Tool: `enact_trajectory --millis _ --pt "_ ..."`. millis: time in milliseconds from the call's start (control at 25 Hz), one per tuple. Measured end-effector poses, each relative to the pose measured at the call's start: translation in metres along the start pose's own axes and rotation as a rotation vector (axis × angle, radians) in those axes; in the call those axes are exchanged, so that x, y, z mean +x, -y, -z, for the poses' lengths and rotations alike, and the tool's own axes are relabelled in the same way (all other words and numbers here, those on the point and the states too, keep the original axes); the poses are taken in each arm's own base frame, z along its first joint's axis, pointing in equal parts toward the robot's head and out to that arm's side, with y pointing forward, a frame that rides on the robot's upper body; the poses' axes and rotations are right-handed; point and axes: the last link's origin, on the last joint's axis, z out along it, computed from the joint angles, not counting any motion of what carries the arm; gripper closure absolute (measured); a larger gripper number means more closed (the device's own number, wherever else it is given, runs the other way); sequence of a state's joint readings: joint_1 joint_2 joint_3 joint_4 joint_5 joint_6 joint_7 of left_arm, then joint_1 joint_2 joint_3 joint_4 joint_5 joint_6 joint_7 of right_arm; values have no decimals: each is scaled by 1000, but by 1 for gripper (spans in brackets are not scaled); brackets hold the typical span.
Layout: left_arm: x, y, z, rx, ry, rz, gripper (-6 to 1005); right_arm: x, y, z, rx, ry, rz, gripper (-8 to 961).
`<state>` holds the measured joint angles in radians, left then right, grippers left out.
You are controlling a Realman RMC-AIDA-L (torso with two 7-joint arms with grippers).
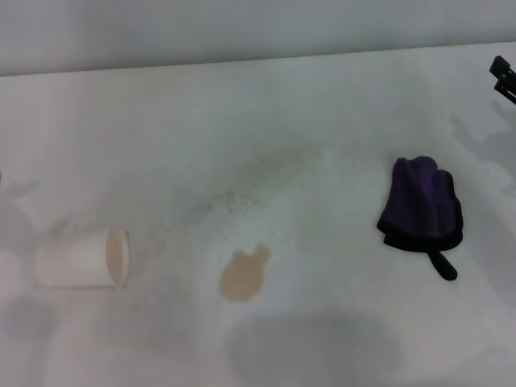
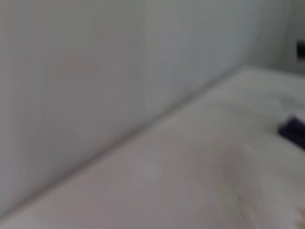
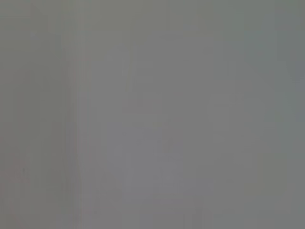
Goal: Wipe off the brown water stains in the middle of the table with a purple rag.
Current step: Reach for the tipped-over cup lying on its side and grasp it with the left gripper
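The brown water stain (image 1: 244, 274) is a tan blotch with two small lobes, near the front middle of the white table (image 1: 322, 121). The purple rag (image 1: 422, 208) lies crumpled to the right of it, its black loop tab pointing toward the front. A corner of the rag also shows in the left wrist view (image 2: 294, 131). My right gripper (image 1: 505, 75) shows only as a dark tip at the far right edge, above and behind the rag. My left gripper is out of view. The right wrist view shows only plain grey.
A white paper cup (image 1: 85, 260) lies on its side at the front left, its tan inside facing right. Faint grey specks (image 1: 234, 200) lie behind the stain. A grey wall (image 1: 242, 28) runs along the table's far edge.
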<state>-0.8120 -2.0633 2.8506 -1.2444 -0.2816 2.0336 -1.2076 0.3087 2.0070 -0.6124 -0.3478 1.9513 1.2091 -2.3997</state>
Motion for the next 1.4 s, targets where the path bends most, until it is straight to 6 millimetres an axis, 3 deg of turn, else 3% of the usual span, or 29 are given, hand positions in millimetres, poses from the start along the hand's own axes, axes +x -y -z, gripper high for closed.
enact_trajectory --millis 240,640,1400 --pt "11 -1 -12 -94 192 -71 104 1 -4 -5 -9 -2 -13 86" --pt "14 -2 -27 -178 275 -213 108 1 -7 -14 -9 -5 -31 87" --pt "-22 -7 -96 -325 392 -326 110 7 -3 -15 27 -48 -53 88"
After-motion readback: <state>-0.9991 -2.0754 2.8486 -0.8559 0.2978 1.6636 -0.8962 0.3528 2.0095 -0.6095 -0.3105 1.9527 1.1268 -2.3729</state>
